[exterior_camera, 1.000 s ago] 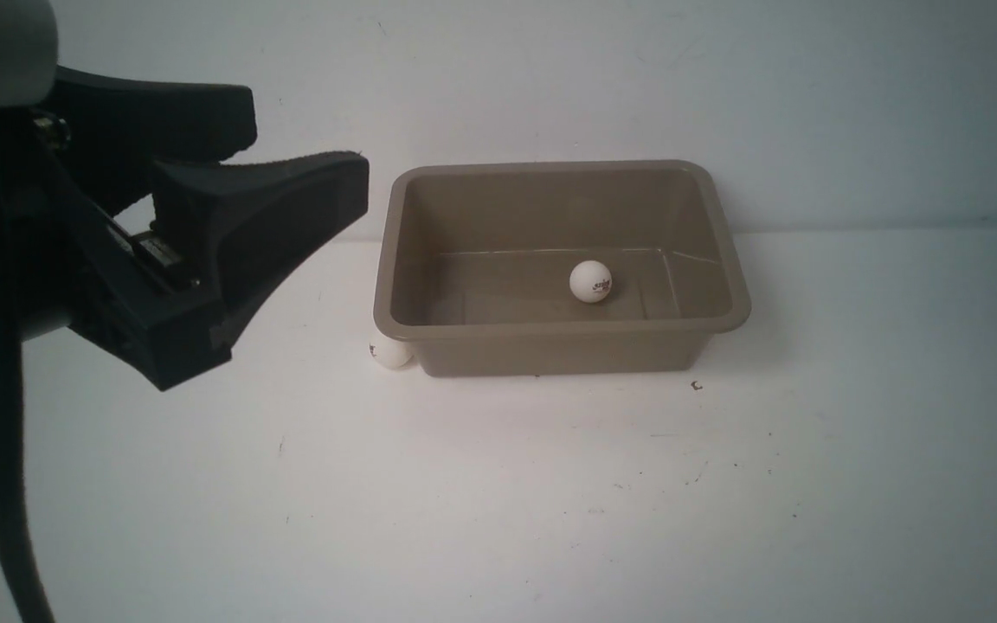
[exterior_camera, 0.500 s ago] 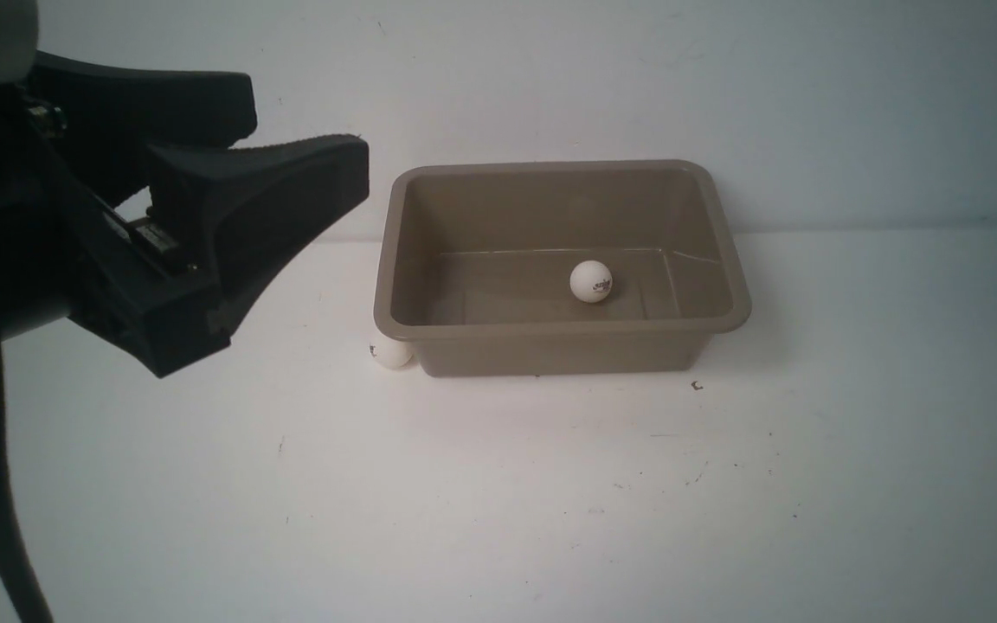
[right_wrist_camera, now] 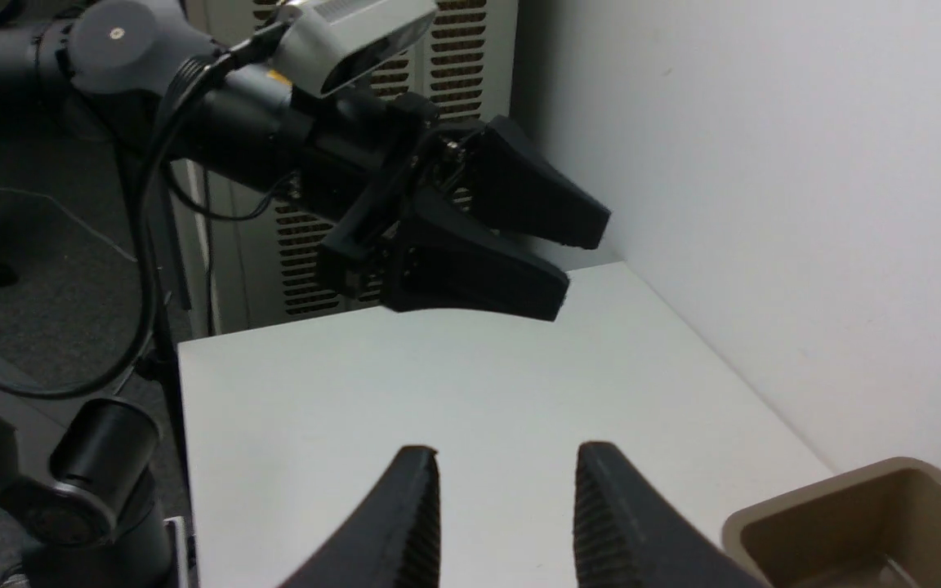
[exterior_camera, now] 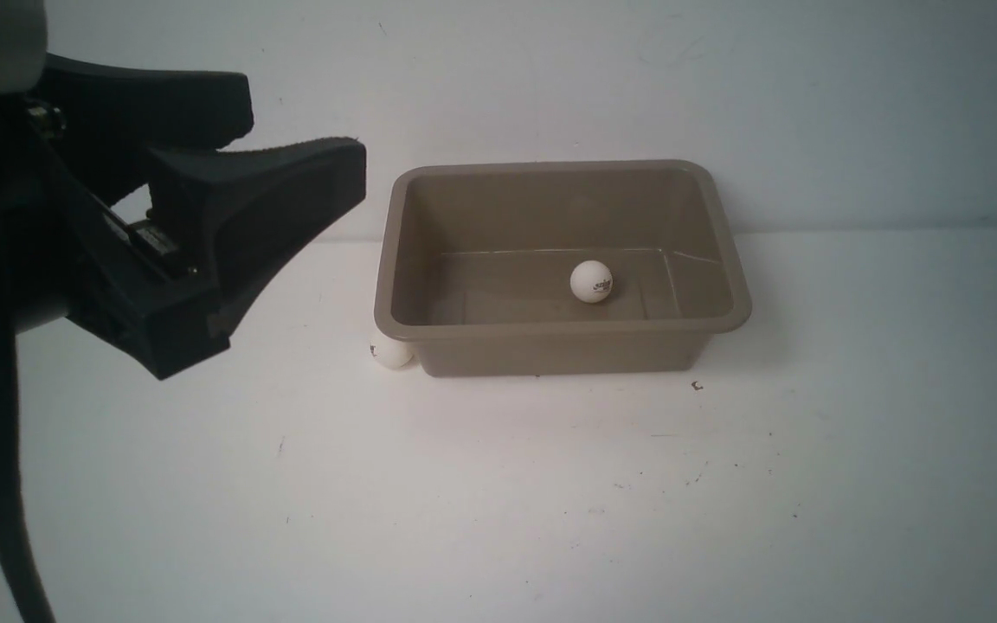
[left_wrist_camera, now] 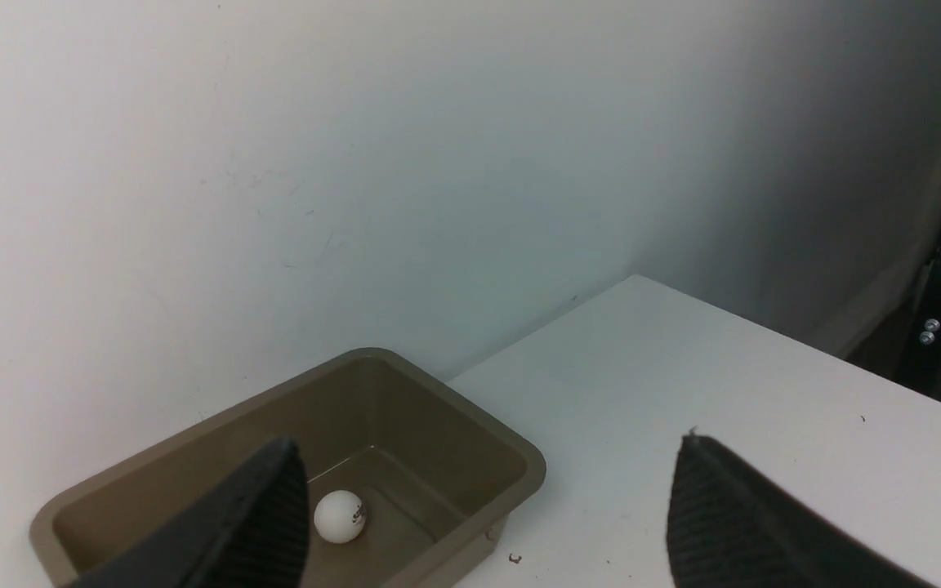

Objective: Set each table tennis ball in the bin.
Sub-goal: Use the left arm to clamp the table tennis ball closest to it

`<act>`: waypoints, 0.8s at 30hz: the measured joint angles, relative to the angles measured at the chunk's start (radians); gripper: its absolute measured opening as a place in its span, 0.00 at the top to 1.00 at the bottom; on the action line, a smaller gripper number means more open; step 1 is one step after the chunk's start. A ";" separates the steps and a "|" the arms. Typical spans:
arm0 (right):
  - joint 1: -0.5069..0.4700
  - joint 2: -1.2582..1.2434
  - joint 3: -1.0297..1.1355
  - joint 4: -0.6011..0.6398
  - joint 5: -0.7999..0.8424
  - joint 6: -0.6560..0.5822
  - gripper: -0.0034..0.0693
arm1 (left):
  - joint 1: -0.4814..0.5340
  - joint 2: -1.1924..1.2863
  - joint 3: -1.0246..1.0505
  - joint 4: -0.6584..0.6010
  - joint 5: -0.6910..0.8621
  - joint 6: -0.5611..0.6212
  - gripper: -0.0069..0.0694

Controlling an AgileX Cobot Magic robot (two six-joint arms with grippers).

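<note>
The taupe bin [exterior_camera: 550,350] stands at the back of the white table against the wall. One table tennis ball [exterior_camera: 591,281] with a dark logo lies on its floor; it shows in the left wrist view too, as the ball [left_wrist_camera: 340,516] inside the bin [left_wrist_camera: 524,469]. A second ball [exterior_camera: 392,353] rests on the table, touching the bin's front left corner. My left gripper [exterior_camera: 304,134] hangs open and empty in the air left of the bin, fingers wide apart [left_wrist_camera: 487,453]. My right gripper [right_wrist_camera: 507,453] holds nothing, its jaws a little apart.
The white wall [exterior_camera: 550,78] rises straight behind the bin. In the right wrist view a ventilated cabinet [right_wrist_camera: 470,33] stands beyond the table's left edge [right_wrist_camera: 185,392], and the left gripper [right_wrist_camera: 581,265] hovers over that end. A small dark mark [exterior_camera: 696,386] lies in front of the bin.
The left gripper has shifted only slightly. The dark part of the right arm at the front view's right edge has slid almost out of sight. Balls and bin are still.
</note>
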 joint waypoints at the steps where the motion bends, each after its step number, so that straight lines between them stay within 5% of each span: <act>1: 0.000 0.000 0.000 -0.014 -0.014 -0.002 0.64 | 0.000 0.000 0.000 0.003 -0.001 0.000 0.21; 24: 0.000 0.001 0.000 -0.110 -0.074 0.017 0.63 | 0.000 0.000 0.000 0.096 -0.033 -0.002 0.21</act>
